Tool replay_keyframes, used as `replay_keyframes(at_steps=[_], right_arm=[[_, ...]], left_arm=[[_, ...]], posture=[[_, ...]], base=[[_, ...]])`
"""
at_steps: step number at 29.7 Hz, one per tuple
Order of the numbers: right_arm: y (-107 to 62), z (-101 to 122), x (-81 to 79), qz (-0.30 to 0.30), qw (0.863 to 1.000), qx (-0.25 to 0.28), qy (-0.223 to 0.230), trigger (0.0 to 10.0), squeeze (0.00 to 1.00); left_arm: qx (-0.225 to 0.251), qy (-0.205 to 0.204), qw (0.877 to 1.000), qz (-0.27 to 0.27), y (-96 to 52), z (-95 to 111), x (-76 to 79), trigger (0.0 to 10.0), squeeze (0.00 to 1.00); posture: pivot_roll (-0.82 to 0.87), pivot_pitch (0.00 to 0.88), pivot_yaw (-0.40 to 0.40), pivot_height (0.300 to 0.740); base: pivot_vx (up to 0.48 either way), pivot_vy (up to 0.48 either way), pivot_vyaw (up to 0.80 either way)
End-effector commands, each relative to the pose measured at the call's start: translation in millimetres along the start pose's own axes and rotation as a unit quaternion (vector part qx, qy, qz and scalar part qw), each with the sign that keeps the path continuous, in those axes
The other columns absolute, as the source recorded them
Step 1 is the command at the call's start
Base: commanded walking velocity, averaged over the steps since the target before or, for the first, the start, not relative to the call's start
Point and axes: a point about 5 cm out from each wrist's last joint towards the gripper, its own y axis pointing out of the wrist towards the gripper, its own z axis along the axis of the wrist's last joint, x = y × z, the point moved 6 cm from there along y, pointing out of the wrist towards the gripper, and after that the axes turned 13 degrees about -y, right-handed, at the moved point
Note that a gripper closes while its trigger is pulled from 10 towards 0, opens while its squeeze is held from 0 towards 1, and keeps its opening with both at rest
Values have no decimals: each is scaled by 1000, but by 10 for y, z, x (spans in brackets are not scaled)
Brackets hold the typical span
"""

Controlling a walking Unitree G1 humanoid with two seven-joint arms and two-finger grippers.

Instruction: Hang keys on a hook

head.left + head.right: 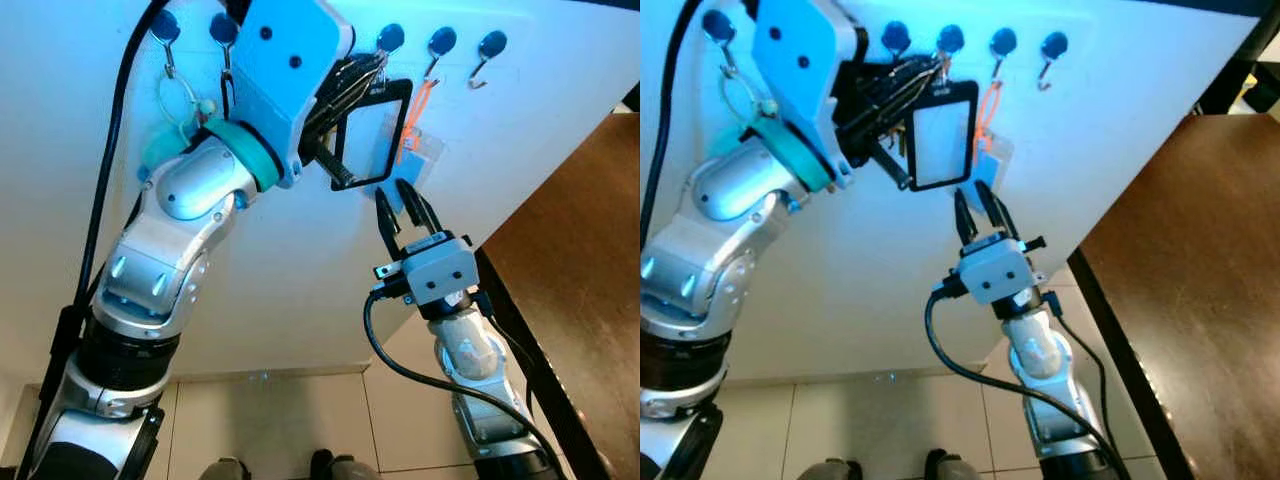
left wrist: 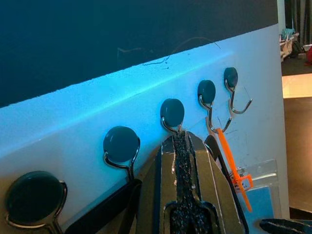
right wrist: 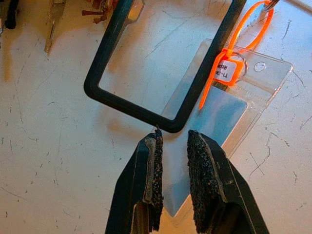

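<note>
Left pincer (image 2: 183, 161) shut at round blue wall hook (image 2: 172, 112); right pincer (image 3: 171, 146) narrowly parted below rectangular black frame (image 3: 146, 114) (not touching).

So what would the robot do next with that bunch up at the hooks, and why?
Probably ease the left gripper up a touch so the keys catch on the middle hook. Its shut fingers sit just under that hook, while the right gripper waits open below the black frame.

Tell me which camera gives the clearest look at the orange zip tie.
The right wrist view: the orange zip tie is large and sharp there, looping through the clear badge sleeve, just above the right gripper and its open fingers. The left wrist view shows it hanging from a hook; in the eye views it is a thin orange streak.
</note>
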Motion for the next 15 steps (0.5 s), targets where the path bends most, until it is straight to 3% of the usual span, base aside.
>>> replay_keyframes(at_steps=[1,15], right_arm=[[-48,-34,-27,4,1000,-6,-2,10000,0],[-62,-47,-31,5,1000,-8,-3,10000,0]], left_arm=[[-21,-2,1000,-3,26,-94,22,10000,0],[13,-16,999,-26,9,43,121,10000,0]], posture=[[104,105,10,740],[111,110,8,740]], base=[[0,0,0],[0,0,0]])
